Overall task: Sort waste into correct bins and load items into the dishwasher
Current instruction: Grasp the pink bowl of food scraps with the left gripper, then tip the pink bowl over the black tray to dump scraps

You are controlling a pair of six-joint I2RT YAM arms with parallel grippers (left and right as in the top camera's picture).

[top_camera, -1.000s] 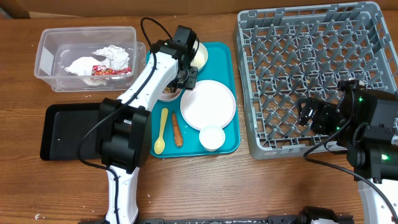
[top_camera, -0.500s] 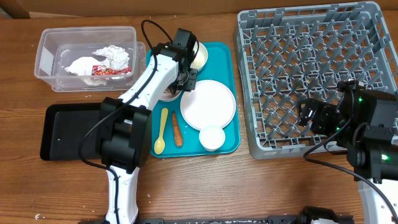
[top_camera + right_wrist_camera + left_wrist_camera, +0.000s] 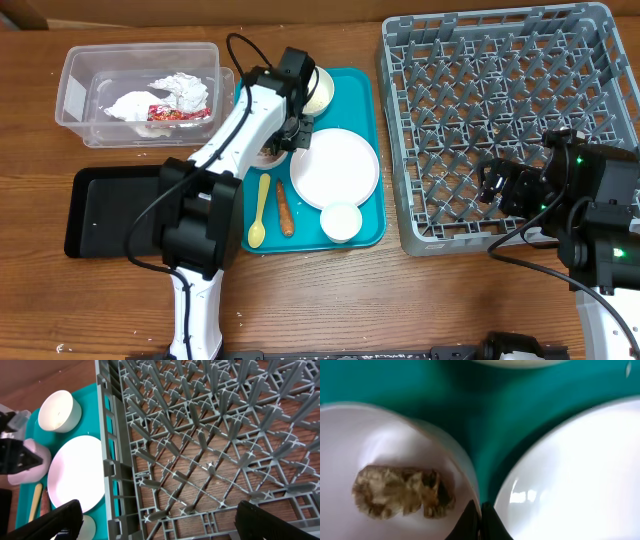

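Note:
My left gripper is shut on the right rim of the pale pink bowl, which sits on the teal tray. A brown crumbly clump lies in that bowl. In the overhead view the left arm hides most of the bowl. The large white plate lies just right of the gripper. My right gripper hangs open above the front of the grey dish rack, holding nothing.
The teal tray also carries a white bowl, a small white cup, a yellow spoon and a brown stick. The clear tub holds napkins and a red wrapper. A black tray lies below it.
The left gripper's jaws have closed onto the pink bowl's rim, and the wrist has shifted slightly. The right arm has not moved.

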